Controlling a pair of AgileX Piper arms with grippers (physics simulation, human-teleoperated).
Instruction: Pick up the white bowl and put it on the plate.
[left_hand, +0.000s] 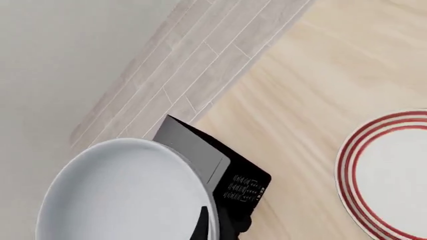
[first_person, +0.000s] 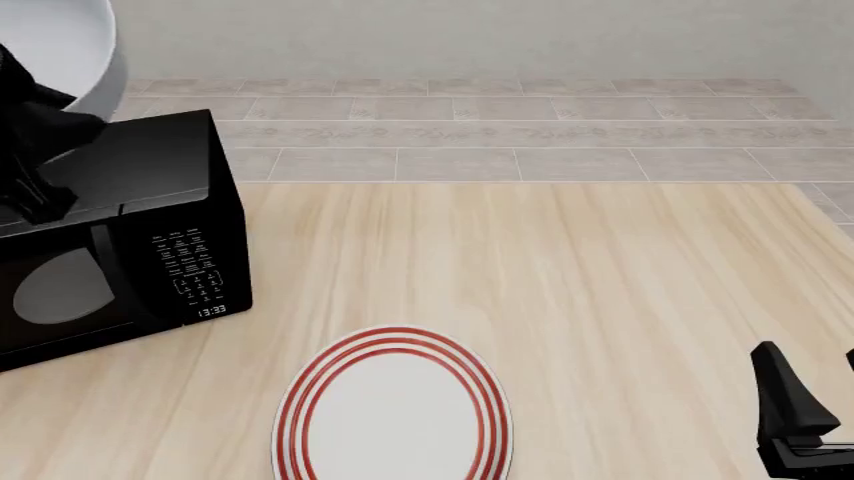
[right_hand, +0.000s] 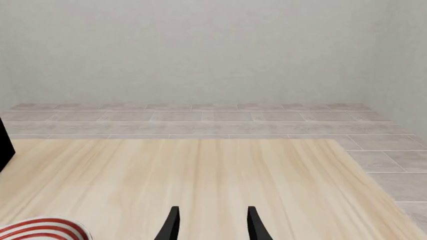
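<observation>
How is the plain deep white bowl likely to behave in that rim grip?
The plain deep white bowl looks smooth and glossy, so probably slippery. The left gripper pinches only its rim, so it may pivot. Held high above the black microwave, it likely breaks if dropped.

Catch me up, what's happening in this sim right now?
The left gripper holds the white bowl by its rim, lifted high above the microwave at the table's left. The plate sits bare on the table near the front edge, so the bowl hasn't been placed yet. The right gripper idles with jaws open, holding nothing.
</observation>
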